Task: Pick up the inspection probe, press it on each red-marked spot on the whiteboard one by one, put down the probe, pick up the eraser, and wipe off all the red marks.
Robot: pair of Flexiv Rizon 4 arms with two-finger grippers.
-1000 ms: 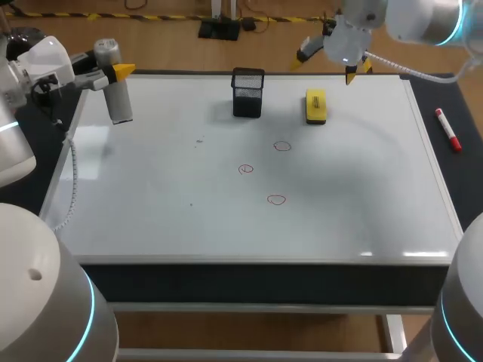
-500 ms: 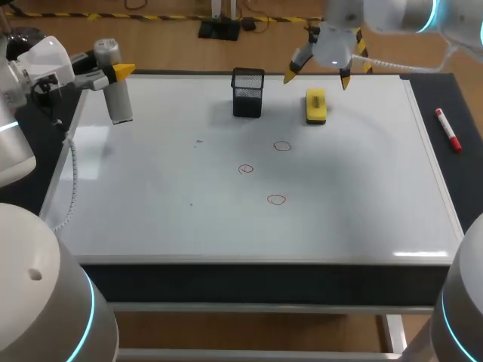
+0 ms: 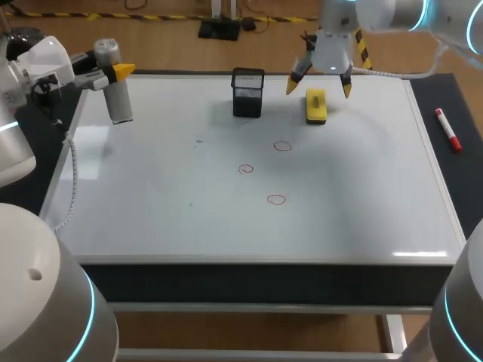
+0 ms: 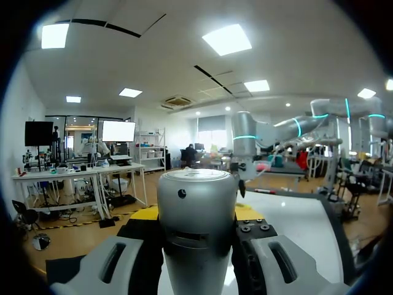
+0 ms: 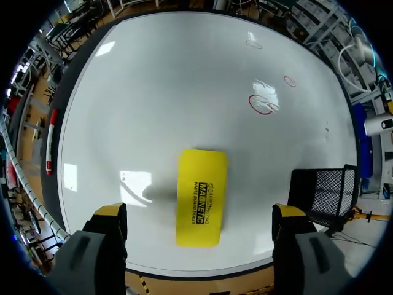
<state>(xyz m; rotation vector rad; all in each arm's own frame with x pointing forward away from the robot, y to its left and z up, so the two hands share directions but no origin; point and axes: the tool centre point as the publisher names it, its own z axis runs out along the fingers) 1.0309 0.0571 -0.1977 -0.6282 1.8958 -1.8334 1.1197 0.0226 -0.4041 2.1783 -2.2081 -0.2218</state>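
At upper right, the right claw [image 3: 318, 87] is hovering wide open over the eraser [image 3: 315, 107]; the left claw [image 3: 112, 74] is gripping the probe [image 3: 121, 105].

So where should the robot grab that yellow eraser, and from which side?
Grab the eraser by its two long sides, near the middle, coming straight down from above. It lies flat on the whiteboard, so only its sides can be pinched, and it is narrower that way. The open right gripper hangs over it, one finger beyond each long side.
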